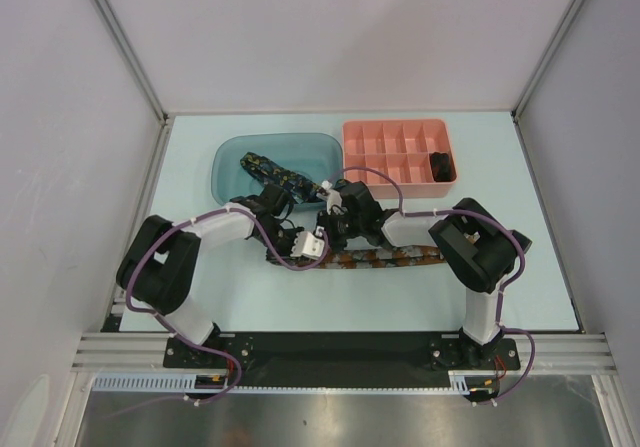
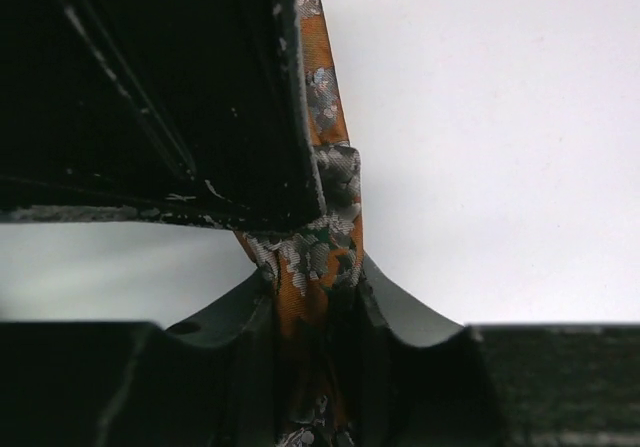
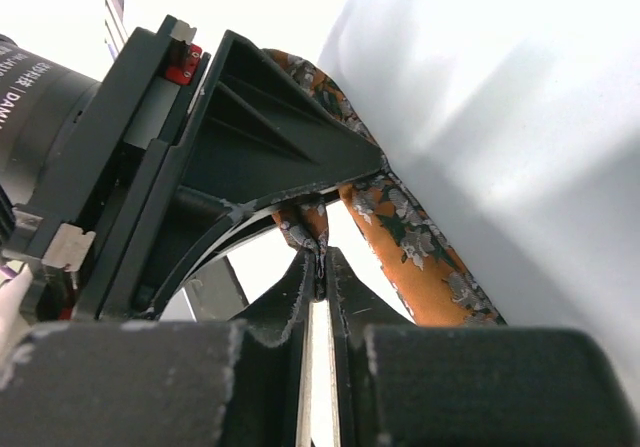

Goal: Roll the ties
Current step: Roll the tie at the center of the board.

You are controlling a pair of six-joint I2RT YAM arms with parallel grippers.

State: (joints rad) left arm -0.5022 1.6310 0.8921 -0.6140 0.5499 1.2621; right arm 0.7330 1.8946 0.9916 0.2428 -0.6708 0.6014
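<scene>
Pale table (image 1: 250, 307), white walls (image 1: 330, 37); left pincer (image 2: 315, 289) part open, right pincer (image 3: 320, 267) pinching orange-flecked tie (image 1: 400, 257).

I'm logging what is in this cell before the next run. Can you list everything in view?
orange tie: one, orange-brown with pale flecks, lying on the table in front of the tray, its left end lifted between the grippers
navy tie: one, navy with yellowish specks, unrolled in the bin
rolled bundle: one, dark, in a right-end compartment of the tray
blue bin: one, translucent blue, back centre-left
pink tray: one, pink, divided, back right beside the bin
table: one, pale blue
left gripper: one, black, centre, part open around the orange tie
right gripper: one, black, centre, pinching a fold of the same tie
</scene>
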